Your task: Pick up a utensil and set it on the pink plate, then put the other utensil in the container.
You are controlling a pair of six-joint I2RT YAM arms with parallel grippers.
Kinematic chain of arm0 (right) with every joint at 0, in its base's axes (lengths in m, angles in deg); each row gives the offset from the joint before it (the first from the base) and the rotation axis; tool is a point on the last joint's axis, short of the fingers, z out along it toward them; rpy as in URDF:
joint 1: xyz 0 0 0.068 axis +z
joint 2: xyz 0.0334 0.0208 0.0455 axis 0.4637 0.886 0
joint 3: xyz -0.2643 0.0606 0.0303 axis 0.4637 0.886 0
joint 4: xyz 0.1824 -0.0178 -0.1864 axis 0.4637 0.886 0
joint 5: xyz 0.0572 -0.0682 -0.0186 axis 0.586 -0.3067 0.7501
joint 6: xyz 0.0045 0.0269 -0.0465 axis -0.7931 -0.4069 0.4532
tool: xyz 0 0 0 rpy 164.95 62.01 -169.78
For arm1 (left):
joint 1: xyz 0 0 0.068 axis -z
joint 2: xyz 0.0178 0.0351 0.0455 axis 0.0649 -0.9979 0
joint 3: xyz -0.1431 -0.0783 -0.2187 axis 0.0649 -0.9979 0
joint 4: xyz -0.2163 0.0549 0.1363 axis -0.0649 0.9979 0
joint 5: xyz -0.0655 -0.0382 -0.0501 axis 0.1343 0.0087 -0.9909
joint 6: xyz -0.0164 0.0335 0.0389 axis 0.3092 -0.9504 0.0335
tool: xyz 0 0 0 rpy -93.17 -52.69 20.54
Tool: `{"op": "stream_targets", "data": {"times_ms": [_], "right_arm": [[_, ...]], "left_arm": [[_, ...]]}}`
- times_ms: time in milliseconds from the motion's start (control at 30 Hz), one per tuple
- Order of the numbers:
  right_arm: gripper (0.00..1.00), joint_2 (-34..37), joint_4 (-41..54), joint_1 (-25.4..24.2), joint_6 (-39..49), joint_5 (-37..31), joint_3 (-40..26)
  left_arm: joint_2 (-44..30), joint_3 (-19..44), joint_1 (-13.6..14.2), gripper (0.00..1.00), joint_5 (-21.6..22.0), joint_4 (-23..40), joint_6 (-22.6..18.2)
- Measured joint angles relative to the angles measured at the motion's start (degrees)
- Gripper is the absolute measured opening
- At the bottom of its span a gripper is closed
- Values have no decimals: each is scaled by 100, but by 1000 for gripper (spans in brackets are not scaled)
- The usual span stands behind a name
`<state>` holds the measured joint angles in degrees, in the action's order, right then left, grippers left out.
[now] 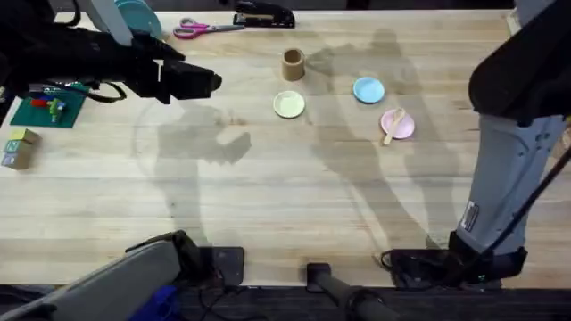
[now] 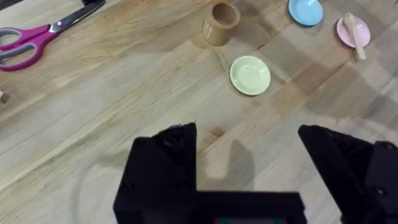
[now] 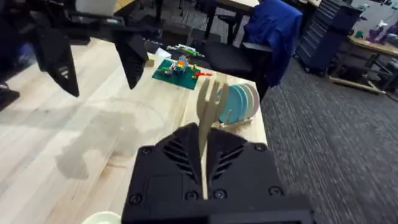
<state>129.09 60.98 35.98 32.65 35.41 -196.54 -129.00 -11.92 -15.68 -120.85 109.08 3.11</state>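
Bright, even light is falling from overhead onto the table (image 1: 268, 196), and nothing is glaring on the wood. Soft grey arm shadows are spreading across the middle of the overhead view, one toward nine o'clock and one toward three o'clock. The left arm (image 1: 116, 62) at ten o'clock is showing dark and sharp. The fork (image 3: 208, 124) is looking sharp, while the room behind it is softening.
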Motion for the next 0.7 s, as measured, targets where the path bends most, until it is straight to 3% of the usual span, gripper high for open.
{"op": "stream_targets", "data": {"times_ms": [700], "right_arm": [[33, 1292, -902, 11, 73, 49, 0]], "left_arm": [[0, 0, 0, 995, 0, 0, 0]]}}
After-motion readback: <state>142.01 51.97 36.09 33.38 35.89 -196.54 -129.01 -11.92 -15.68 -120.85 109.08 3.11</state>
